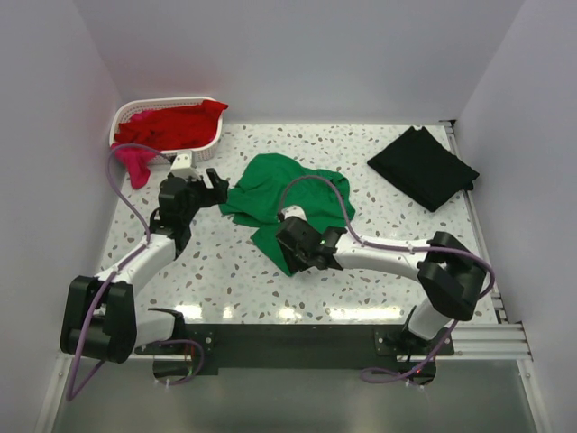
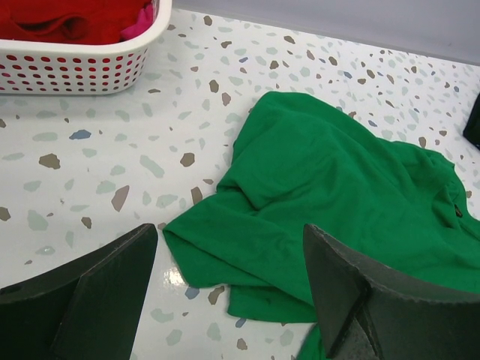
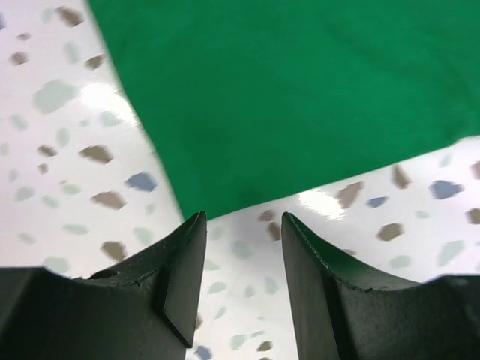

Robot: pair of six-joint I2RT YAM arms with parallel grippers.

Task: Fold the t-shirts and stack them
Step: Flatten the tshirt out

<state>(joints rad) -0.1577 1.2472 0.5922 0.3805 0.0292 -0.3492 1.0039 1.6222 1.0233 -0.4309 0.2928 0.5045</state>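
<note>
A bright green t-shirt [image 1: 275, 189] lies crumpled at the table's middle; it also shows in the left wrist view [image 2: 337, 180] and the right wrist view [image 3: 300, 82]. My left gripper [image 1: 213, 186] is wide open and empty at the shirt's left edge [image 2: 231, 234], raised over the table. My right gripper [image 1: 292, 242] is open and empty [image 3: 241, 219], its tips just short of the shirt's near corner. A black t-shirt [image 1: 422, 167] lies folded at the back right. A red t-shirt [image 1: 171, 126] fills the basket, and a magenta-pink one [image 1: 137, 164] hangs over its front.
The white lattice basket [image 1: 206, 149] stands at the back left corner, also in the left wrist view [image 2: 75, 71]. White walls close off the left, back and right. A metal rail [image 1: 478, 338] runs along the near right edge.
</note>
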